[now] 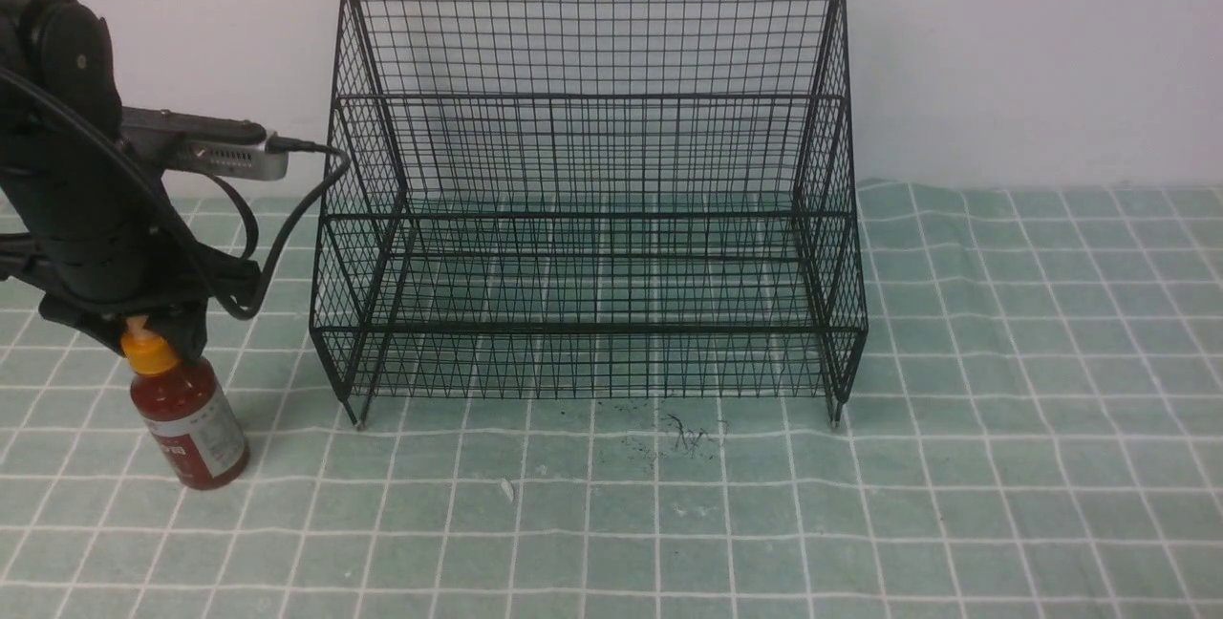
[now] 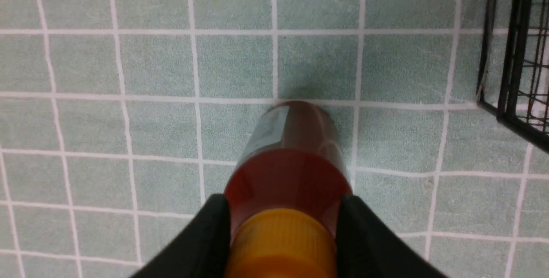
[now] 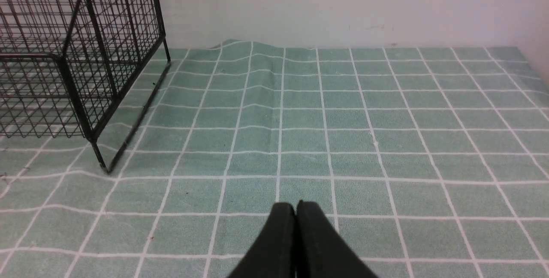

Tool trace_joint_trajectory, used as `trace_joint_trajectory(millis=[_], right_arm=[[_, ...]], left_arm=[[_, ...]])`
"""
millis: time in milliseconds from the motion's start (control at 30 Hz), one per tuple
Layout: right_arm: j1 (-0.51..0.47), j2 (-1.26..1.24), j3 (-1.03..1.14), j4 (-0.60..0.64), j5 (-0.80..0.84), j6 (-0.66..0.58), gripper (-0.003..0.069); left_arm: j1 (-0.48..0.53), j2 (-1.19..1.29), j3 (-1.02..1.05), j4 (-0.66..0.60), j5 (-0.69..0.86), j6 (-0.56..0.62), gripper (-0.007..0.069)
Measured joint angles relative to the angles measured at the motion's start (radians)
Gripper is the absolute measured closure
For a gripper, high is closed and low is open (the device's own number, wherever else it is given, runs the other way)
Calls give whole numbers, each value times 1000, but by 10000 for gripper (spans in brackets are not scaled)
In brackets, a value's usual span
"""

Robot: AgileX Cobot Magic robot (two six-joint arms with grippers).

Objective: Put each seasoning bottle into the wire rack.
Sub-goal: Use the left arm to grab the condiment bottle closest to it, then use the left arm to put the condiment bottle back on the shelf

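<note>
Left gripper (image 2: 283, 222): it is closing around the orange cap of the bottle, seemingly gripping it.
Seasoning bottle (image 1: 191, 423): it is leaning, standing left of the wire rack (image 1: 588, 328).
Rack: it is holding no bottle.
Progress: picking is seemingly beginning; lifting and placing into the rack are remaining.

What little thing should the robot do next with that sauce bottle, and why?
Probably lift the bottle slightly, before carrying it toward the wire rack. The left tool has its fingers on both sides of the orange cap, seemingly gripping it, while the bottle stands outside the rack, whose raised lower edge it would need to clear.
</note>
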Motion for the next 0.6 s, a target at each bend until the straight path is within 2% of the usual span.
trace_joint_trajectory(millis=[233, 400, 600], right_arm=[[0, 0, 0, 0, 0, 0, 673], [0, 0, 0, 0, 0, 0, 673], [0, 0, 0, 0, 0, 0, 673]], left_arm=[[0, -17, -25, -4, 96, -1, 343], [0, -133, -143, -16, 148, -1, 341], [0, -270, -318, -135, 164, -1, 341]])
